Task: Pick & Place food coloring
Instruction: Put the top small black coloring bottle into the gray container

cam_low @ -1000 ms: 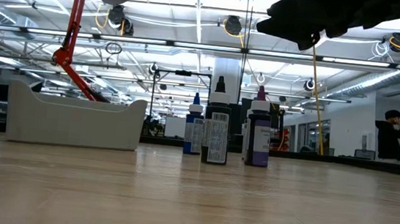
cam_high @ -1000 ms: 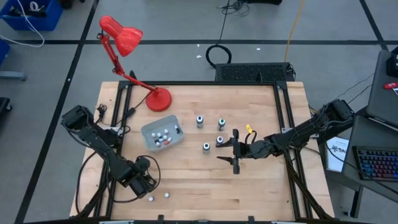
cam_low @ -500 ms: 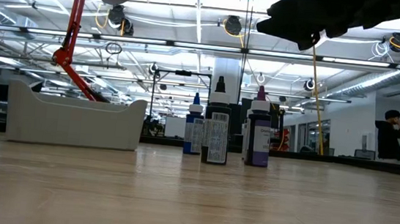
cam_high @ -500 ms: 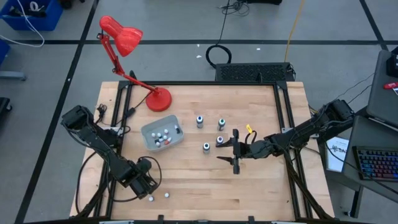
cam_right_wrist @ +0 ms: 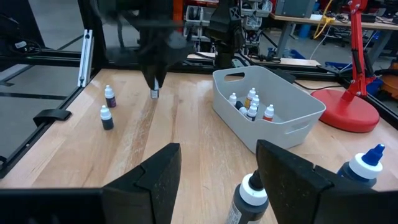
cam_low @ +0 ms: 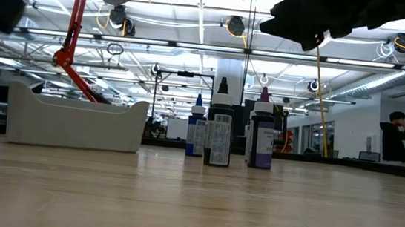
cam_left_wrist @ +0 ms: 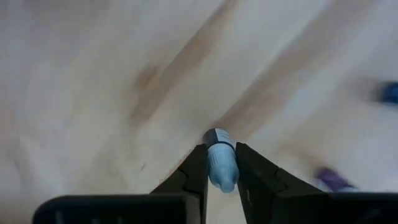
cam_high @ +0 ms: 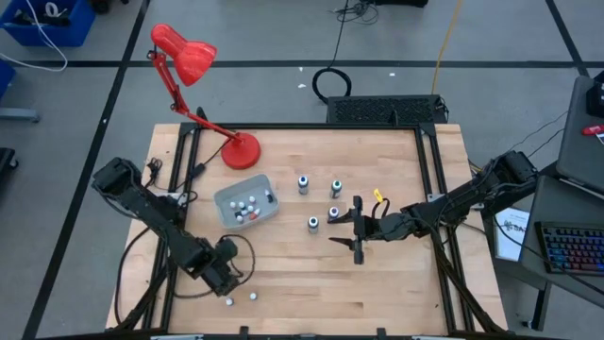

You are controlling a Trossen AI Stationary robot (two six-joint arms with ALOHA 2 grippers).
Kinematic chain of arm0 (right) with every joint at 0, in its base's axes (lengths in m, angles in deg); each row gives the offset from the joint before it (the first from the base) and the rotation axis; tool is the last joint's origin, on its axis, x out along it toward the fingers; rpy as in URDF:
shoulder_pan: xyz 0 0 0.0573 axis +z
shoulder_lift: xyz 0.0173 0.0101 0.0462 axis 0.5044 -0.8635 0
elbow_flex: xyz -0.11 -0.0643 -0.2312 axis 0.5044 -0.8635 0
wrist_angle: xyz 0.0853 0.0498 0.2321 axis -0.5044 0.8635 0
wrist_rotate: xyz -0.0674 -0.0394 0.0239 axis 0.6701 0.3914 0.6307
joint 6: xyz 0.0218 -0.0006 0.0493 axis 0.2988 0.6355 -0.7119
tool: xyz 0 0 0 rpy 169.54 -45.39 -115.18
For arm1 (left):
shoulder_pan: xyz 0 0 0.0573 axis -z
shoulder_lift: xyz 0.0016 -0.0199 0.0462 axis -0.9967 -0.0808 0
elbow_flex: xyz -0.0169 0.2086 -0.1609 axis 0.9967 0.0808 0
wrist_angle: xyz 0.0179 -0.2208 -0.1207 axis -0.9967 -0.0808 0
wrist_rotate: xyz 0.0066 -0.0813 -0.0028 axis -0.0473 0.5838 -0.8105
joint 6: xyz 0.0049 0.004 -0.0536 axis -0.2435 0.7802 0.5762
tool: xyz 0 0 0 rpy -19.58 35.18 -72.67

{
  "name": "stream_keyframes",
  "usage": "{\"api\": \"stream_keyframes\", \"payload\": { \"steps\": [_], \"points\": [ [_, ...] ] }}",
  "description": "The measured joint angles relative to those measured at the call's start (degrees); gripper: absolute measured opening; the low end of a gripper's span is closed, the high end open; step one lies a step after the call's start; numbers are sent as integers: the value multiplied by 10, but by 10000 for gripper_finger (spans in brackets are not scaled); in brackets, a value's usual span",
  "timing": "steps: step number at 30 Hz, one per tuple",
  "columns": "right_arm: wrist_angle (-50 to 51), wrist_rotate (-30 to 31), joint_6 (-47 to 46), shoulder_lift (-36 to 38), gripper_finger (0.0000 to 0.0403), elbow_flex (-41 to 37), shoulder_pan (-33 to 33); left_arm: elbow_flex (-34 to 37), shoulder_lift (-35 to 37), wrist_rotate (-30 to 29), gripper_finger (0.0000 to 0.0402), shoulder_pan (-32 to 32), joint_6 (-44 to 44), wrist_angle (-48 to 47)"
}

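The left gripper [cam_left_wrist: 221, 169] pinches a small pale-blue bottle [cam_left_wrist: 221, 163] above the pale wood table [cam_high: 396, 279], near its front left edge. The right gripper [cam_right_wrist: 214, 168] hangs with fingers apart over a black-bodied bottle [cam_right_wrist: 246, 200]. The grey plastic tray [cam_right_wrist: 292, 112] holds several tiny capped bottles [cam_right_wrist: 250, 104].

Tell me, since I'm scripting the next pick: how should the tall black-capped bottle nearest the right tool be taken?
Grip the black-capped bottle by its straight body, below the narrow cap, coming in level from the right tool side; it stands upright, apart from the other bottles.
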Motion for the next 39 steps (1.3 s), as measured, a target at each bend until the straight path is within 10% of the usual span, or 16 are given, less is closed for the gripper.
{"api": "stream_keyframes", "payload": {
  "steps": [15, 39],
  "points": [
    [-5, 0, 2, 0, 196, 0, 0, -249, 68, -132, 61, -240, -321, -301],
    [-4, -1, 1, 0, 196, 0, 0, -25, 48, -33, 61, -524, -566, -68]
  ]
}}
